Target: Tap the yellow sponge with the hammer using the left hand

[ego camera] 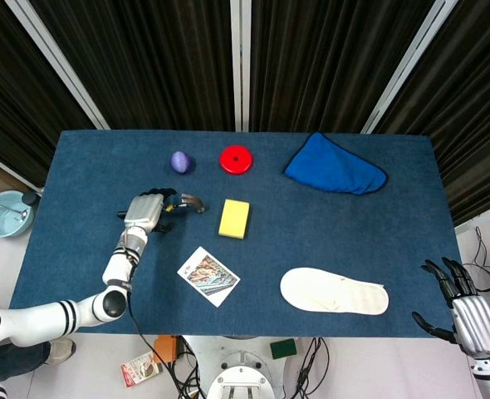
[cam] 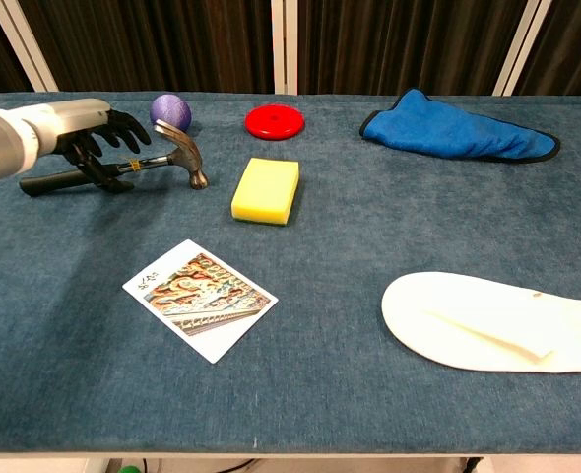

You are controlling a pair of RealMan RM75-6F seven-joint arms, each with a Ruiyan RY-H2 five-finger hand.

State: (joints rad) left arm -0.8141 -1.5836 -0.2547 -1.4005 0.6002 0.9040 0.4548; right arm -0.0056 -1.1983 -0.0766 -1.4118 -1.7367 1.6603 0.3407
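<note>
The yellow sponge [ego camera: 234, 218] [cam: 266, 190] lies flat near the middle of the blue table. Left of it is the hammer [ego camera: 188, 202] [cam: 177, 156], with its steel head toward the sponge and its dark handle running left along the cloth. My left hand [ego camera: 148, 209] [cam: 86, 136] is over the handle, fingers open and not yet closed on it. A short gap separates the hammer head from the sponge. My right hand [ego camera: 465, 312] hangs off the table's front right corner with fingers spread and nothing in it.
Behind the hammer are a purple ball [ego camera: 179, 161] [cam: 170, 109] and a red disc [ego camera: 236, 159] [cam: 275, 121]. A blue cloth [ego camera: 335, 166] lies at the back right, a white insole [ego camera: 334, 292] at the front right, a picture card [ego camera: 208, 276] in front of the sponge.
</note>
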